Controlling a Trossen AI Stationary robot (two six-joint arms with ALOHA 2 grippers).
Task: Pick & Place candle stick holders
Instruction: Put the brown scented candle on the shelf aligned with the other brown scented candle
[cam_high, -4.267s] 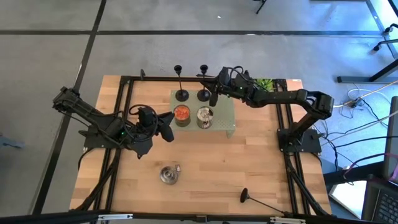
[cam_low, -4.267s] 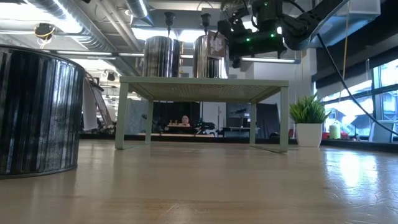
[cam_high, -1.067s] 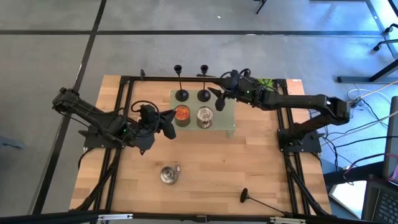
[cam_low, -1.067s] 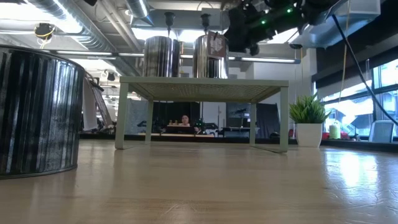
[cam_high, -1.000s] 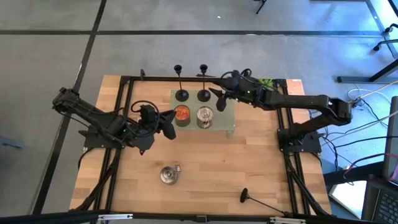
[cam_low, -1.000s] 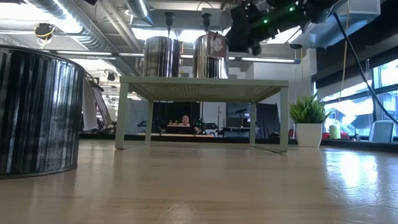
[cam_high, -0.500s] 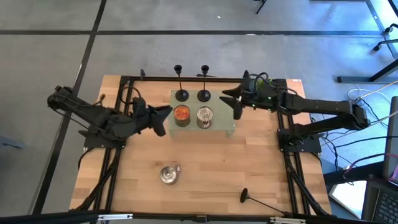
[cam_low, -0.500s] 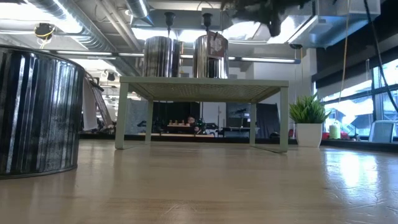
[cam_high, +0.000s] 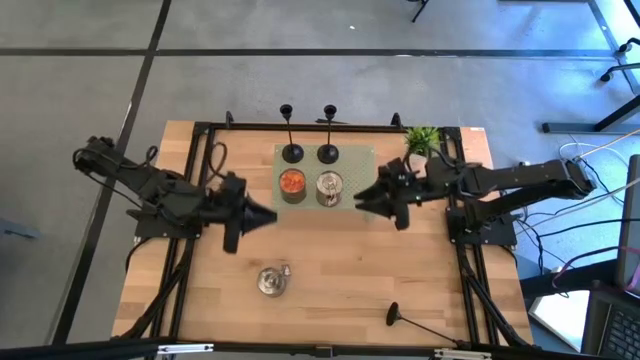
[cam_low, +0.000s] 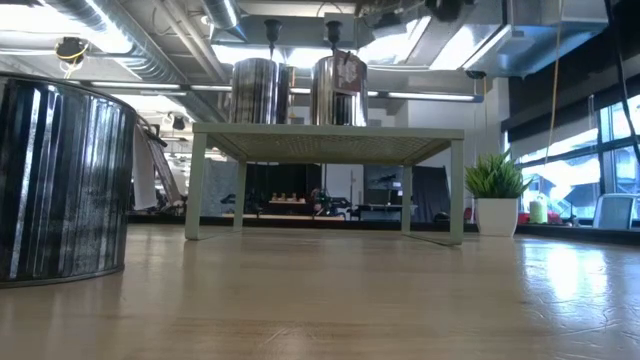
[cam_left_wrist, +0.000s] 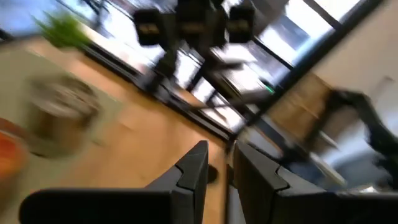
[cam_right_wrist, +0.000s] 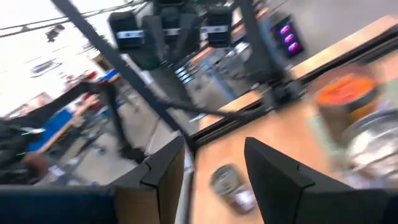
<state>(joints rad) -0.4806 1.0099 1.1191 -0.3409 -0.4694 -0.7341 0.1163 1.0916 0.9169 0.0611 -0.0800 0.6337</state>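
You had two of the candle stick holders upright at the far edge of the pale green rack (cam_high: 368, 205): one (cam_high: 291, 150) behind the orange tin (cam_high: 292, 183), the other (cam_high: 328, 150) behind the silver tin (cam_high: 329, 187). Their bases appeared to sit on the rack's back strip, side by side but apart. In the low view only their thin stems and cups showed above the two tins.

The third holder (cam_high: 396, 316) lay on its side on the bench (cam_high: 330, 270), near the front edge toward the right, well away from the rack and from both arms. So by my reading two were placed and one was left to fetch, stand up and set beside the others.

A loose silver tin (cam_high: 270, 281) stood on the bench in front of the rack, left of centre; it filled the left of the low view.

Your right gripper (cam_high: 368, 199) hung just off the rack's right end, carrying nothing, its jaws parted with a clear gap in the right wrist view. Your left gripper (cam_high: 262, 214) sat off the rack's front-left corner, also carrying nothing, with its jaws standing only a narrow slit apart. Neither touched a holder. A small potted plant (cam_high: 421, 137) stood at the back right.
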